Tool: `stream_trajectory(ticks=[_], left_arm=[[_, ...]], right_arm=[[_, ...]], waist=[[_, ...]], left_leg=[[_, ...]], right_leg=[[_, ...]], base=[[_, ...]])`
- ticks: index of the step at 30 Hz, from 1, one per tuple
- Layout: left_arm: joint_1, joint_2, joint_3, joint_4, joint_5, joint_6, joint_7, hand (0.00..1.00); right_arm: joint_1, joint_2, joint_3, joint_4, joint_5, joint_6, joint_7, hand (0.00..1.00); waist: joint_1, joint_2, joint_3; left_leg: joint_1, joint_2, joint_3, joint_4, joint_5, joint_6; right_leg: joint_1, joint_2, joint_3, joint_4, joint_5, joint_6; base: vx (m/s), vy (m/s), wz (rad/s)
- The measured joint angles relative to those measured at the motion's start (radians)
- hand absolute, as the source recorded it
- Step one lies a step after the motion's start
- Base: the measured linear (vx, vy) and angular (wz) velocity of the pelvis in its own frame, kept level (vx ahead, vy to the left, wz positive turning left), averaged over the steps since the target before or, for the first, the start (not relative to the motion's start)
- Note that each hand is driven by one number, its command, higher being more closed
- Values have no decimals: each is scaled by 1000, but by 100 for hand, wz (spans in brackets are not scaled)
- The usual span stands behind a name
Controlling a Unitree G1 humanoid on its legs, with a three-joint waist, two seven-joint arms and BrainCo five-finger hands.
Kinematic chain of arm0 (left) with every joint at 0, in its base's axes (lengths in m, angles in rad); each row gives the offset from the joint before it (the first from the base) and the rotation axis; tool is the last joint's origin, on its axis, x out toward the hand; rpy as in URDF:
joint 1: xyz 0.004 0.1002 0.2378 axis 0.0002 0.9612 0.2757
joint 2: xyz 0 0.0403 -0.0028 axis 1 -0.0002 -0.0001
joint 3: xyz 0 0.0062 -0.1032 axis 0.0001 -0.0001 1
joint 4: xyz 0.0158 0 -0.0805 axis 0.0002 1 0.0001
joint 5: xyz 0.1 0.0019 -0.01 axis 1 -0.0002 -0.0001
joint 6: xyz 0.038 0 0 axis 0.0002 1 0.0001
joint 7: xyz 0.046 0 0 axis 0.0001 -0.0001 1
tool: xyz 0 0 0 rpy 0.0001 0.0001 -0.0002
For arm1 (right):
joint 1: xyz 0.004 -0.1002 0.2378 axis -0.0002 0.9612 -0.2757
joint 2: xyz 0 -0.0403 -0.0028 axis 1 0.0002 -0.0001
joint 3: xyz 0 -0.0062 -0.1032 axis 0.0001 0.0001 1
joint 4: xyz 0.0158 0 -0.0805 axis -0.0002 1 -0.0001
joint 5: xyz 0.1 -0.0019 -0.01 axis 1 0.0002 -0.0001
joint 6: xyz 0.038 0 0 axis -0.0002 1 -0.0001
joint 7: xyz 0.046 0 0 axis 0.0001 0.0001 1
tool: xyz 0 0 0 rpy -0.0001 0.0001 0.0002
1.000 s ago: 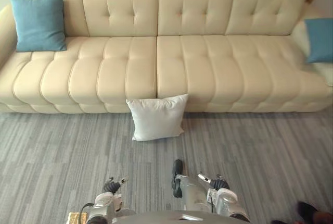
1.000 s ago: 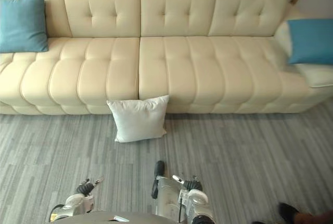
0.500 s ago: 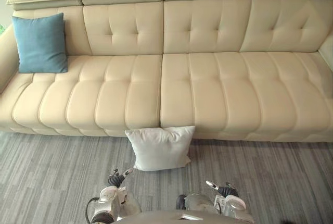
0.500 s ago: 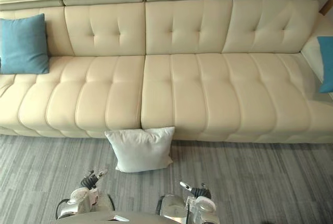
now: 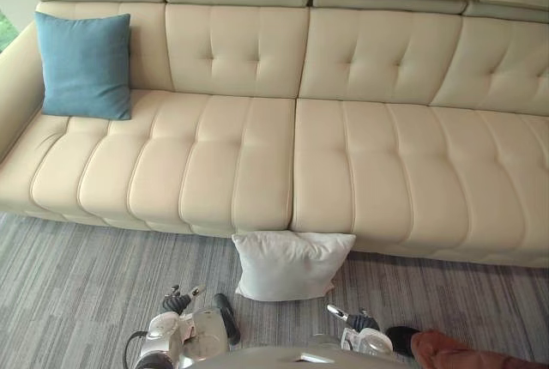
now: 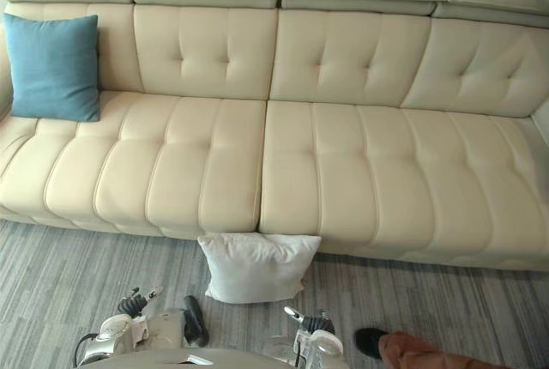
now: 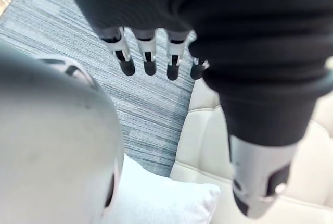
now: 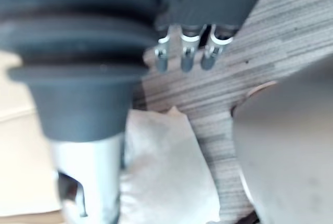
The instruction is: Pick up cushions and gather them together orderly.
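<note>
A white cushion (image 5: 292, 264) stands on the grey carpet and leans against the front of the cream sofa (image 5: 360, 172), near its middle. On the sofa's left end a blue cushion (image 5: 84, 66) is propped against the backrest. My left hand (image 5: 227, 318) hangs low over the carpet, a little left of and nearer than the white cushion; its fingers (image 7: 148, 63) are straight and hold nothing. The right hand (image 8: 186, 57) also hangs with straight, empty fingers above the carpet, with the white cushion (image 8: 166, 166) below it.
A person's dark shoe (image 5: 400, 338) and red trouser leg (image 5: 467, 357) lie on the carpet at the lower right, close to my right side. Grey carpet (image 5: 77, 283) stretches along the sofa's front.
The camera has moved closer and leftward, so the right-end blue cushion has left the picture. A person's shoe and leg now show more fully at the lower right. Both hands still hang empty.
</note>
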Motion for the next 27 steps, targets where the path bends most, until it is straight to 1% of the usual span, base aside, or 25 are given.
stream_trajectory(ticks=[1, 2, 3, 4, 5, 6, 7, 8, 9, 10, 11, 14, 18, 22, 24, 27], left_arm=[[1, 4, -8, 6, 0, 0, 0, 0], [2, 6, -10, 9, 0, 0, 0, 0], [6, 15, -23, 13, 0, 0, 0, 0], [9, 20, -27, 19, 0, 0, 0, 0], [17, 20, -27, 20, 0, 0, 0, 0], [20, 23, -27, 18, -1, 0, 0, 0], [20, 26, -26, 15, -2, -1, 0, 0], [21, 39, -26, 18, -3, -1, 0, 0], [22, 39, -26, 20, -3, -1, 1, 0], [22, 39, -26, 20, -3, -1, 0, 0], [23, 38, -27, 28, -2, -1, 0, 0], [22, 33, -25, 38, -2, -1, -1, 0], [22, 32, -22, 39, -2, -1, 1, 0], [23, 38, -24, 46, -1, -1, 0, 0], [27, 40, -27, 46, 0, -1, -1, 0], [29, 45, -40, 45, 0, -1, -1, 0]], right_arm=[[0, -4, 0, 4, 0, 0, 0, 0], [0, -5, 0, 7, 0, 0, 0, 0], [0, -5, 1, 11, 0, 0, 0, 0], [0, -5, 1, 16, -1, 1, 0, 0], [-2, -6, 3, 33, -2, -1, 0, 0], [-12, -7, 14, 39, -3, -2, 0, 0], [-15, -4, 20, 41, -3, 3, 1, 0], [-20, 0, 21, 39, -2, 6, 1, 0], [-19, -1, 23, 38, -2, 6, 2, 0], [-19, -1, 26, 38, -2, 4, 1, 0], [-18, -6, 40, 39, -2, 3, 1, 0], [-17, -4, 39, 40, -2, -1, 2, 0], [-16, -2, 38, 43, -3, 4, 2, 0], [-20, 0, 38, 68, -3, 5, 2, 0], [-25, 0, 39, 85, -3, 7, 2, 0], [-28, 0, 39, 93, -3, 7, 2, 0]], waist=[[0, -2, -4], [0, -4, -5], [1, -11, -9], [0, -15, -13], [1, -18, -16], [6, -32, -16], [9, -46, -13], [3, -53, -10], [2, -65, -4], [-1, -64, -5], [-13, -54, -12], [-18, -55, -13], [-17, -58, -18], [-19, -69, -31], [-17, -75, -41], [-18, -79, -46]], left_leg=[[23, -19, -1, -64, 32, 2], [34, -28, -2, -92, 44, -1], [63, -53, -2, -165, 78, 1], [81, -68, 0, -209, 100, 0], [122, -95, 3, -306, 133, -12], [132, -116, 2, -339, 144, -15], [133, -128, 3, -339, 143, -14], [142, -141, 1, -339, 140, -10], [156, -152, -1, -338, 131, 3], [163, -155, -9, -339, 128, 6], [167, -160, -30, -339, 129, 6], [164, -164, -55, -339, 129, 6], [165, -173, -60, -340, 128, 8], [168, -187, -79, -340, 121, 17], [169, -192, -81, -340, 114, 26], [170, -194, -78, -339, 104, 24]], right_leg=[[-2, -2, 2, -16, 18, -1], [-2, -4, 3, -21, 21, -1], [-4, -12, 5, -29, 23, -2], [-4, -17, 6, -37, 22, -2], [-10, -21, 8, -41, 13, -10], [-24, -32, 9, -32, -25, -21], [-31, -45, 12, -21, -58, -16], [-51, -62, 23, 26, -86, 2], [-56, -74, 29, 59, -100, -2], [-56, -76, 32, 72, -110, -16], [-48, -75, 33, 75, -116, -31], [-19, -64, 27, 27, -106, -53], [12, -63, 30, -15, -104, -55], [40, -63, 47, -47, -97, -67], [41, -64, 56, -48, -96, -67], [40, -63, 62, -56, -80, -49]], base=[[-65, 24, -15], [-75, 28, -16], [-111, 46, -13], [-176, 74, -24], [-170, 74, -33], [-153, 62, -40], [-137, 23, -36], [-152, 29, -30], [-148, 41, -20], [-105, 62, -6], [-67, 49, 6], [-35, 47, 16], [24, 42, 14], [66, 12, 13], [88, -14, 2], [84, -31, -8]])
